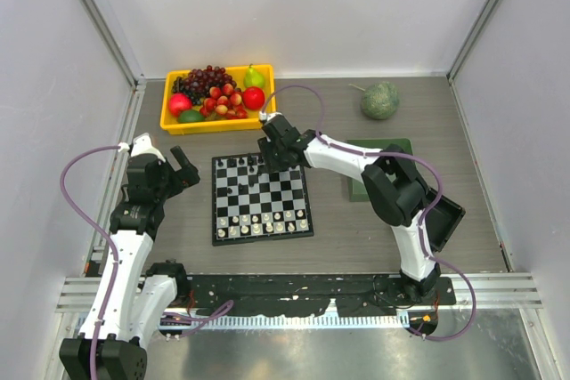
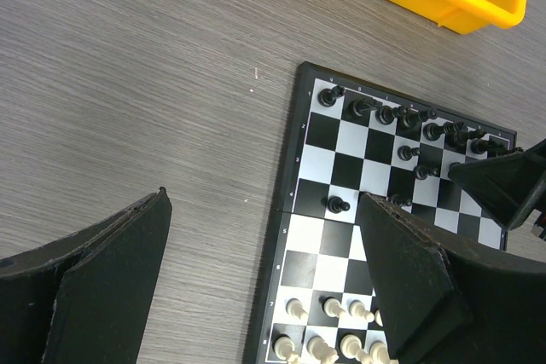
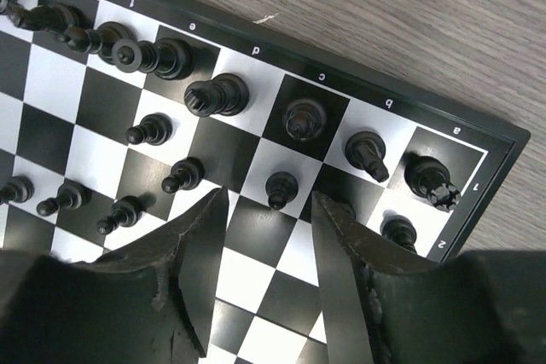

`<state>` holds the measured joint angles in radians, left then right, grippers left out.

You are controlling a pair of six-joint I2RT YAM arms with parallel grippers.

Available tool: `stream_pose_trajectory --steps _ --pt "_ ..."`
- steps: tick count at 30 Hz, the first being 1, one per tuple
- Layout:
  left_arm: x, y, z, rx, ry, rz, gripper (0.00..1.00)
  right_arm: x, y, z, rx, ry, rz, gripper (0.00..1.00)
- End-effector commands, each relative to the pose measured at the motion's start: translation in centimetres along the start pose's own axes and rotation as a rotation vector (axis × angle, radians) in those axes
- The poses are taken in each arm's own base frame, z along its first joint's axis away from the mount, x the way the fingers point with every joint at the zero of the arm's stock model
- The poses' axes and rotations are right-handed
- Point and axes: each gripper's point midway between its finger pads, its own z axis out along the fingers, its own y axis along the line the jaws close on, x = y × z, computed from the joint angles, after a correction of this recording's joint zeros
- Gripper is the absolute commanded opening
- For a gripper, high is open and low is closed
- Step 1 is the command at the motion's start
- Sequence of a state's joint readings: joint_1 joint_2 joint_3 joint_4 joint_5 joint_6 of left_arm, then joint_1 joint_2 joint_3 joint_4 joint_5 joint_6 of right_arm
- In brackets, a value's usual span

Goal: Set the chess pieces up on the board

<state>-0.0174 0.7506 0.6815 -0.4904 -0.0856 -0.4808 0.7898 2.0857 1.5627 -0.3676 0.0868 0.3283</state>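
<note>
Blk pawn [image 3: 280,186] btwn R tool [image 3: 269,206] tips.

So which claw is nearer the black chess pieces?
Right. The right claw is directly over the black chess pieces; the left claw hangs open beside the board's left edge.

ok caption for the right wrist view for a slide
Right gripper open just short of a black pawn on the board, back-row black pieces lined up beyond.
</note>
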Motion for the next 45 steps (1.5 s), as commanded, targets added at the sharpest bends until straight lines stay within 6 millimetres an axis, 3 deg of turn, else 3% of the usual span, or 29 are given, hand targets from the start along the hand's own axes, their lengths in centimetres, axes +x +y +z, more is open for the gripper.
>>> stream_pose_trajectory --steps 1,5,14,16,17,19,23,25,29,31,32,33,34,35,36,38,39,45 --pt "-1.0 -0.3 -0.1 0.013 -0.032 0.007 0.99 -5.3 1.7 -5.0 -0.075 -0.161 -0.004 0.53" --pt "-1.1 -0.4 -0.1 0.015 -0.033 0.005 0.99 -7.0 2.8 -7.7 -0.119 -0.213 -0.030 0.65" --pt "-0.9 -0.4 -0.2 0.018 -0.031 0.002 0.99 -8.7 4.7 -13.9 -0.174 -0.324 -0.068 0.87" --pt "-0.9 -0.4 -0.2 0.021 -0.030 0.001 0.99 -9.4 4.4 -15.8 -0.133 -0.374 -0.079 0.90" --pt "-1.0 -0.4 -0.2 0.021 -0.033 0.000 0.99 -10.1 3.7 -17.3 -0.082 -0.421 -0.072 0.97" --pt "-0.9 -0.4 -0.2 0.022 -0.033 -0.003 0.99 -10.4 3.1 -19.1 0.000 -0.487 -0.087 0.96" --pt "-0.9 -0.5 -0.1 0.027 -0.032 -0.006 0.99 -10.4 1.2 -20.5 0.070 -0.635 -0.040 0.95" --pt "-0.8 -0.5 -0.1 0.027 -0.029 -0.006 0.99 -10.1 0.9 -20.2 0.049 -0.711 0.038 0.96" --pt "-0.7 -0.4 -0.2 0.025 -0.030 -0.006 0.99 -8.5 3.2 -19.0 -0.123 -0.716 0.009 0.95" --pt "-0.7 -0.3 -0.2 0.020 -0.032 -0.003 0.99 -8.1 5.3 -18.3 -0.211 -0.671 -0.045 0.95" --pt "-0.8 -0.3 -0.2 0.022 -0.035 -0.002 0.99 -6.3 5.8 -16.3 -0.226 -0.568 -0.072 0.96" --pt "-0.8 -0.3 -0.2 0.020 -0.035 -0.002 0.99 -7.8 6.6 -17.0 -0.236 -0.563 -0.081 0.95" --pt "-0.8 -0.4 -0.2 0.023 -0.034 -0.004 0.99 -5.1 6.5 -14.0 -0.210 -0.410 -0.119 0.95" --pt "-0.8 -0.3 -0.2 0.021 -0.033 -0.004 0.99 -7.0 7.4 -14.8 -0.215 -0.416 -0.130 0.96" --pt "-0.8 -0.3 -0.2 0.020 -0.032 -0.002 0.99 -6.9 7.4 -13.4 -0.186 -0.361 -0.135 1.00" --pt "-0.8 -0.3 -0.2 0.020 -0.034 -0.001 0.99 -6.4 7.3 -11.4 -0.146 -0.286 -0.143 0.95" --pt "-0.8 -0.2 -0.2 0.017 -0.033 0.001 0.99 -5.6 7.0 -9.5 -0.113 -0.240 -0.143 0.88" --pt "-0.9 0.2 -0.3 -0.006 -0.038 0.019 0.99 -4.2 6.3 -6.3 -0.018 -0.102 -0.103 0.47"
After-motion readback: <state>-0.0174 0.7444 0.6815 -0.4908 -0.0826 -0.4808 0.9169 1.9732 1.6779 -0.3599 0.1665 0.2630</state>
